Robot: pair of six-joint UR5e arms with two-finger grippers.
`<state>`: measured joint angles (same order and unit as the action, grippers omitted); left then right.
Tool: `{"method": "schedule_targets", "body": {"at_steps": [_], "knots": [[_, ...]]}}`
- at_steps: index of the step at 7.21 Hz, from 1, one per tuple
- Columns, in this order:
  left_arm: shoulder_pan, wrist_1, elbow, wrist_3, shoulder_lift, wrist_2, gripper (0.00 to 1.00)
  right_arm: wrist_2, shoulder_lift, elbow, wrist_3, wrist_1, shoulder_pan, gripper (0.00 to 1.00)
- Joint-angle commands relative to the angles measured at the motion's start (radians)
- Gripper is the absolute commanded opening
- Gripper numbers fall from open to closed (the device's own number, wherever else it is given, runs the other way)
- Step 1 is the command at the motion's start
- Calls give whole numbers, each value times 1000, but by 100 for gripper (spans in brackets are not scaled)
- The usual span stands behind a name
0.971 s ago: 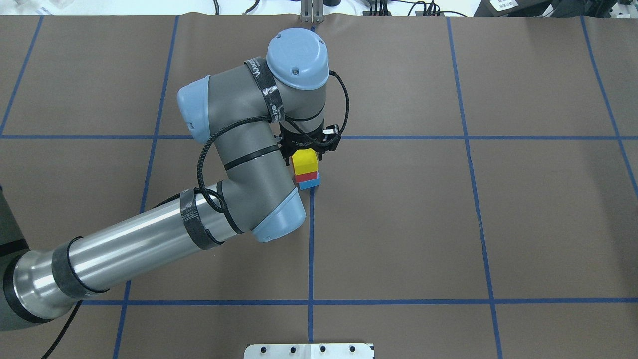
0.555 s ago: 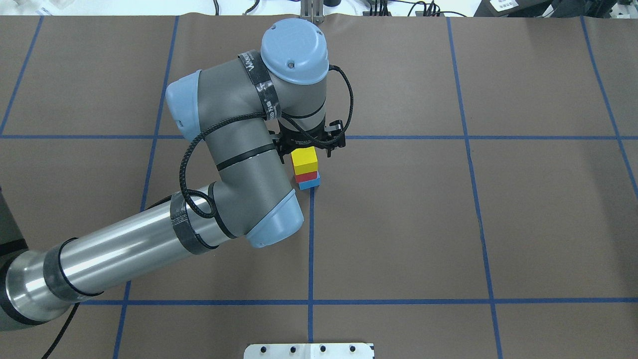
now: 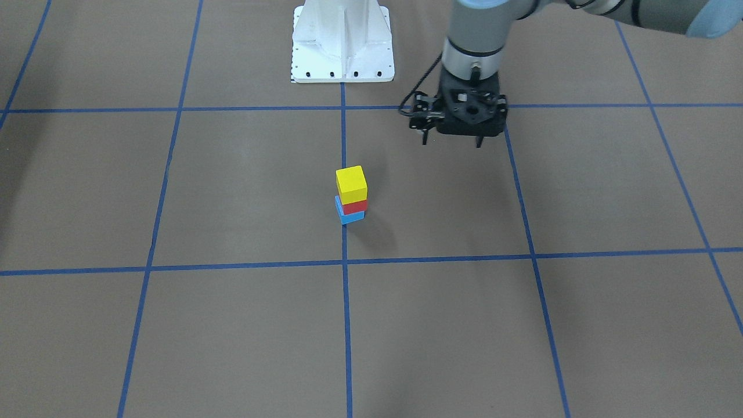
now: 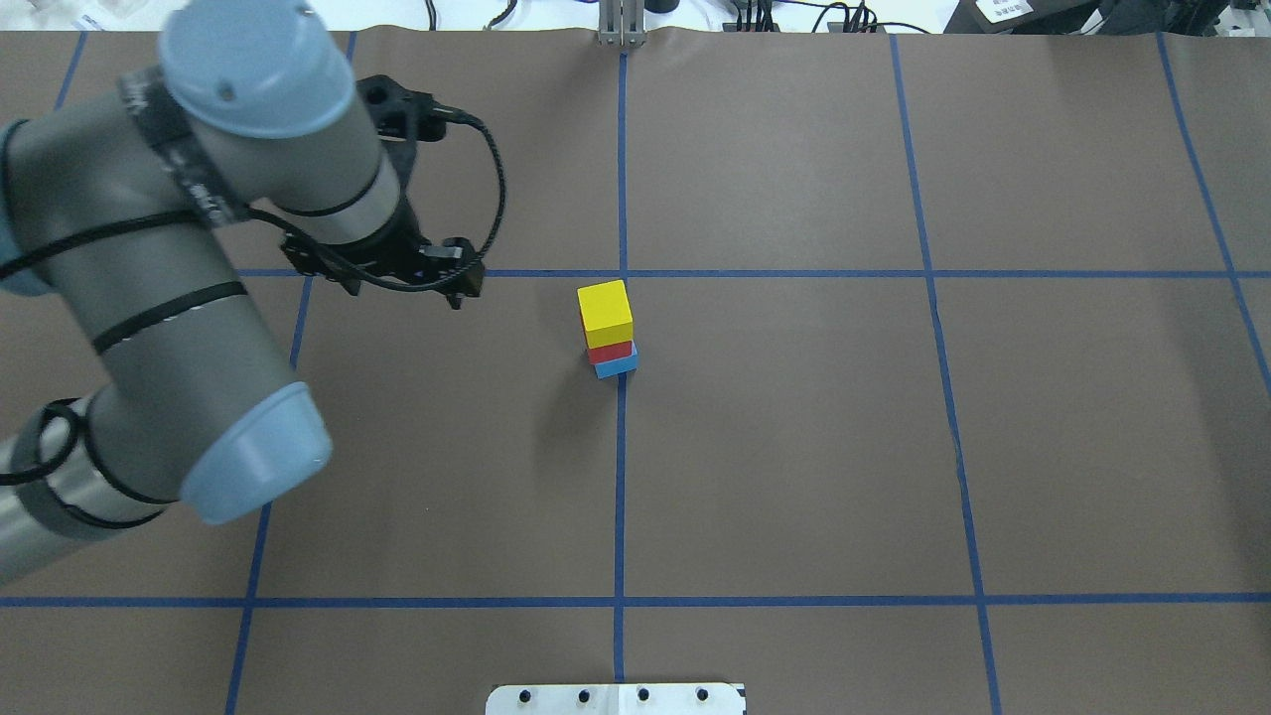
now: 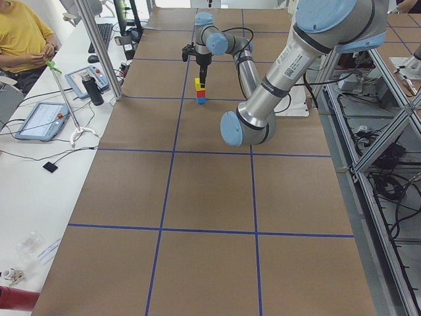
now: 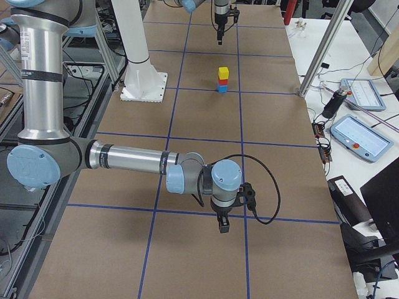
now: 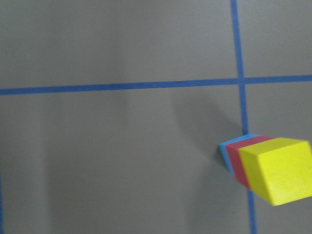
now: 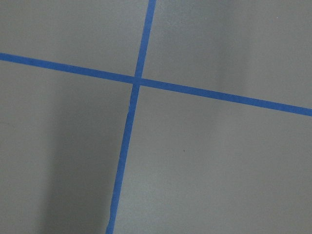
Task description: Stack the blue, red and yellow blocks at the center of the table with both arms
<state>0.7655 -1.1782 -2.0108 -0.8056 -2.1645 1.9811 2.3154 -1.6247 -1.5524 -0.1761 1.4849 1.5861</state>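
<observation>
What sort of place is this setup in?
Most likely a robotics lab: a table papered brown with a blue tape grid, control tablets on the side bench, and a seated person.

brown table (image 4: pixel 794 447) | blue tape grid (image 4: pixel 620 477) | operator in yellow shirt (image 5: pixel 20 36) | tablet (image 5: pixel 41 120)

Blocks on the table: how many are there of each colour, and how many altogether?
yellow block: 1
red block: 1
blue block: 1
Total: 3
</observation>
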Motion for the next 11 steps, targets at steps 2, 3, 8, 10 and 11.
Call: {"method": "schedule_targets", "body": {"at_steps": [2,3,8,10,11], "knots": [[325,-8,-63,575,317,149,100,1,-3,-2,-3,0,8,100],[444,-17,-13,711,401,216,100,1,-4,-2,-2,0,11,100],[687,-709,414,898,650,357,100,2,-4,-2,0,0,15,100],[730,-547,391,894,641,355,100,2,-3,-2,1,0,15,100],[764,-461,382,925,640,357,100,2,-3,-2,1,0,15,100]]}}
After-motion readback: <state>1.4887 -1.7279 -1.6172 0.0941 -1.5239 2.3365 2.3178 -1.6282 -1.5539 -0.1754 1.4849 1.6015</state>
